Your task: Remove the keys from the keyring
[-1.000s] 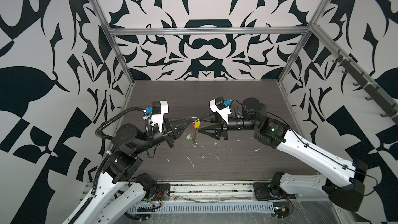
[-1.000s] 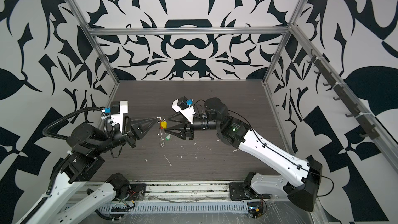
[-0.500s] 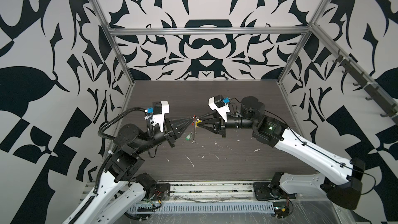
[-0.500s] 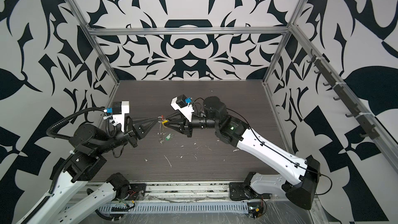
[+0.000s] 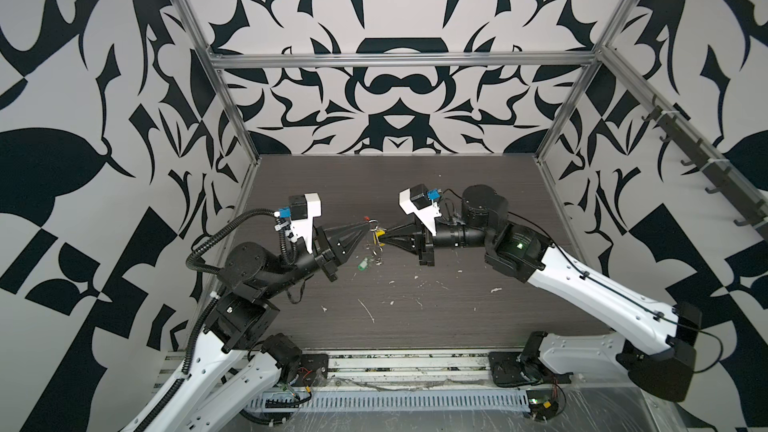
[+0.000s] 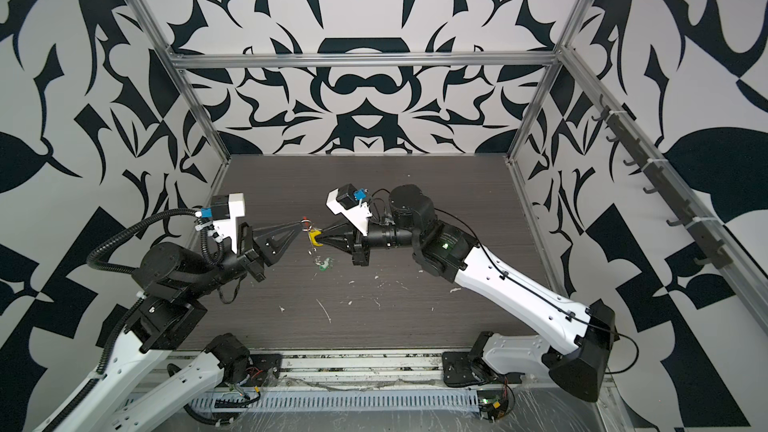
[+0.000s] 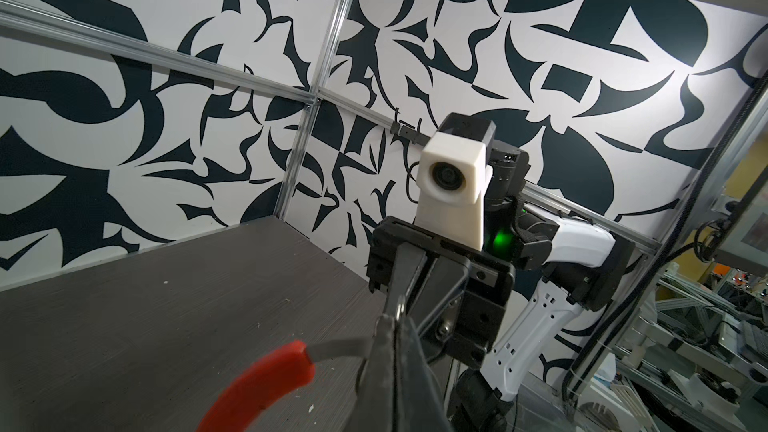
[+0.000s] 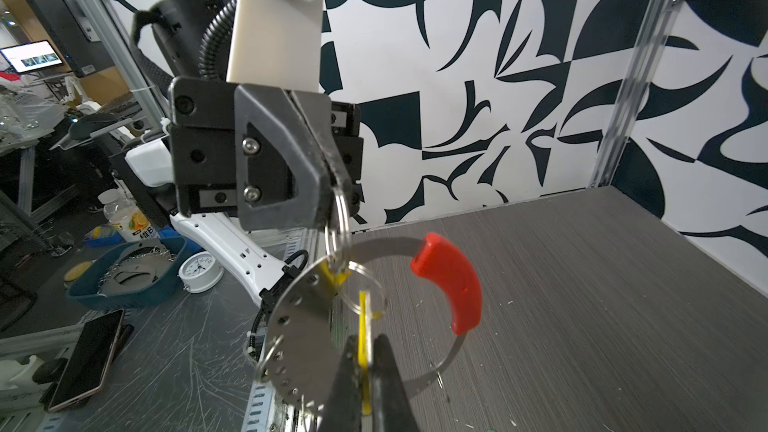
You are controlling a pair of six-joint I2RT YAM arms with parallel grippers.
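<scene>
Over the dark counter [image 5: 415, 326], the left gripper's [image 5: 368, 228] fingers clench the keyring [image 8: 386, 248] (red sleeve [image 8: 451, 284] on one arc). The right gripper's [image 5: 384, 236] fingers clamp the yellow key [image 8: 364, 317] beside it; the green key [image 5: 364, 265] lies on the counter below.

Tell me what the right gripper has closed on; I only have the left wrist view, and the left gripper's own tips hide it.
Observer: The right gripper is shut on the yellow key, which sits edge-on between its fingers.
Operator: Is that key off the keyring?
Observer: Not yet. In the right wrist view it looks strung on the keyring, which hangs in the air.
Operator: And the green key?
Observer: In both top views the green key lies on the table, apart from the keyring and below it.
</scene>
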